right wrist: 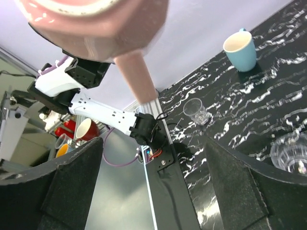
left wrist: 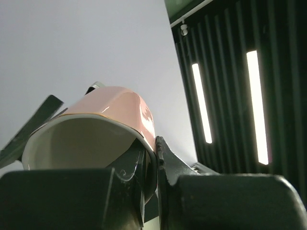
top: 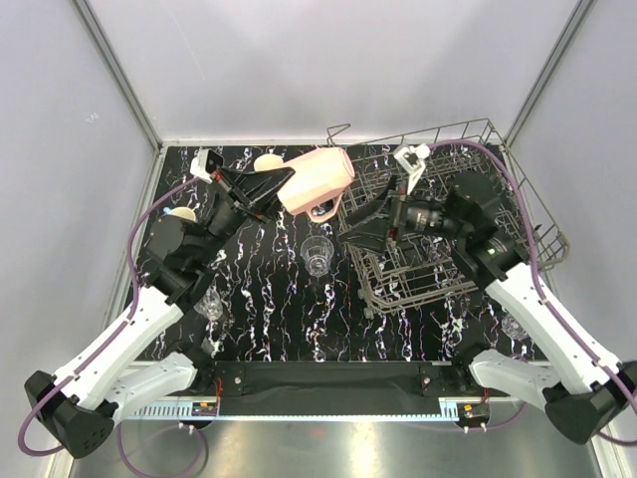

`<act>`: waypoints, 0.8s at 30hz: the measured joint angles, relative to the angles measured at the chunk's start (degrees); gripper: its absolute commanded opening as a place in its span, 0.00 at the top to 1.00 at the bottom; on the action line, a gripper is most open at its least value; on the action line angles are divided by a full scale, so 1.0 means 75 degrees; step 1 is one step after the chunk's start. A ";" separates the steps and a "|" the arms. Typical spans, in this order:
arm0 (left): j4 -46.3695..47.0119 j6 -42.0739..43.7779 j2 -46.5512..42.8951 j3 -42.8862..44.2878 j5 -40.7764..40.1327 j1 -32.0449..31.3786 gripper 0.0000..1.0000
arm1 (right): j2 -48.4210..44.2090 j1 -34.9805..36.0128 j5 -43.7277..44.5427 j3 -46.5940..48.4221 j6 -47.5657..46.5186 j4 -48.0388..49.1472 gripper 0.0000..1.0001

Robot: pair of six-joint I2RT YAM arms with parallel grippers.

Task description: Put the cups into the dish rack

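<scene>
i hold the glossy pink handled ceramic mug (top: 317,182) aloft by its rim, pinched in my left gripper (top: 271,189), just left of the grey wire dish rack (top: 532,214). my right gripper (top: 353,227) gapes empty below it. next i'd close my right gripper on the mug and let go with my left.

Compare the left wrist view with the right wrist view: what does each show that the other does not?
Only the left wrist view: the pale inside of the pink mug, its rim pinched between the left jaws, and two ceiling light strips. Only the right wrist view: a light blue mug and a clear glass standing on the marbled table, plus the left arm. Shared: the pink mug, seen from outside in the right wrist view.
</scene>
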 measured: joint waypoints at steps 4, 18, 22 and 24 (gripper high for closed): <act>0.0012 -0.0382 -0.0105 -0.0163 -0.0119 0.0000 1.00 | 0.0382 0.0691 0.0423 0.0079 -0.0219 0.0428 0.09; -0.0189 -0.0679 -0.0166 -0.0606 -0.0417 -0.0169 1.00 | 0.0956 0.1373 0.1134 0.0187 -0.0236 0.1801 0.33; -0.0149 -0.0711 -0.0166 -0.0606 -0.0548 -0.0294 1.00 | 0.0976 0.1376 0.1247 0.0192 -0.0236 0.1795 0.38; -0.0125 -0.0711 -0.0166 -0.0606 -0.0629 -0.0358 1.00 | 0.0973 0.1376 0.1288 0.0192 -0.0236 0.1818 0.42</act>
